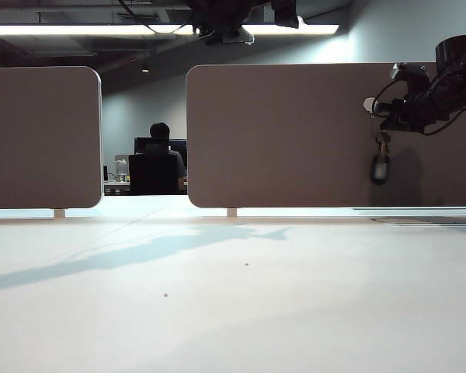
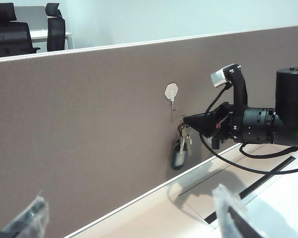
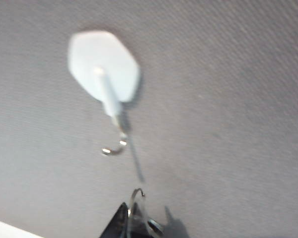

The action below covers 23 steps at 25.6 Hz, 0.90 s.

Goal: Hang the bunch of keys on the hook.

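We note two brown divider panels [image 1: 295, 140] standing along the white surface [image 1: 233, 303]. Through the gap: a seated person [image 1: 161, 140] at a monitor. Black office chairs [image 2: 10, 29] show beyond the panel top.

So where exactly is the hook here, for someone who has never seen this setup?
Find the brown partition panel behind the white table. The hook is stuck high on its face, just above the shut right gripper holding the bunch of keys. It is the only pale hexagonal patch on the panel, with a thin curled metal prong below.
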Available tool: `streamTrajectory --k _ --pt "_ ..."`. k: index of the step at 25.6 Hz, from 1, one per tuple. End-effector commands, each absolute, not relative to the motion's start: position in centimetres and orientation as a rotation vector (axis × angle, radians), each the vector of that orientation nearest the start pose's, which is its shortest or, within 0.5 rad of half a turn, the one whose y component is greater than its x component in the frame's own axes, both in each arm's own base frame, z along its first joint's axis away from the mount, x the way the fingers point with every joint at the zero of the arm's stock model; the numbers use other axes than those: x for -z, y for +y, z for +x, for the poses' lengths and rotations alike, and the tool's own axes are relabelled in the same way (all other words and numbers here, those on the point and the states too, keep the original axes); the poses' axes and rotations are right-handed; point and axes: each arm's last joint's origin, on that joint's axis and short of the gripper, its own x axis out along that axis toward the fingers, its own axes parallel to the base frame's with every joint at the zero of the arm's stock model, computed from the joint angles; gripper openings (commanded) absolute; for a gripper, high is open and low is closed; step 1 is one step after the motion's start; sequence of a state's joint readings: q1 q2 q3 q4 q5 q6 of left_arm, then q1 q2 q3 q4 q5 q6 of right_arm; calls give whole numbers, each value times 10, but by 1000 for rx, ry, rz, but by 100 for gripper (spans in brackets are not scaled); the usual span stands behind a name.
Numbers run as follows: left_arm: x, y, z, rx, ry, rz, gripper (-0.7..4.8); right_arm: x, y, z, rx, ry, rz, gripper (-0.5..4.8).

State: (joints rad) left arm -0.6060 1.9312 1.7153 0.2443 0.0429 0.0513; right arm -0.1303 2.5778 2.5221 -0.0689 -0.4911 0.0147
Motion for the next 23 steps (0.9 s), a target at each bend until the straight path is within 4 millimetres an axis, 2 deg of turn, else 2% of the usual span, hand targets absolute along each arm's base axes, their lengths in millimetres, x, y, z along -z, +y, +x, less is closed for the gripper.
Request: streamTrajectory --k 1,6,15,23 --pt "-365 -263 377 650 -67 36 479 -298 -50 576 -421 72 45 -6" --pt "-365 -263 377 650 -61 38 479 -303 -41 577 -482 20 27 -6" --pt "-363 -263 377 650 -45 43 479 -309 -47 578 -409 -55 3 -6" --pt "-364 -263 377 650 -52 40 479 -285 -53 586 -395 -20 69 -6"
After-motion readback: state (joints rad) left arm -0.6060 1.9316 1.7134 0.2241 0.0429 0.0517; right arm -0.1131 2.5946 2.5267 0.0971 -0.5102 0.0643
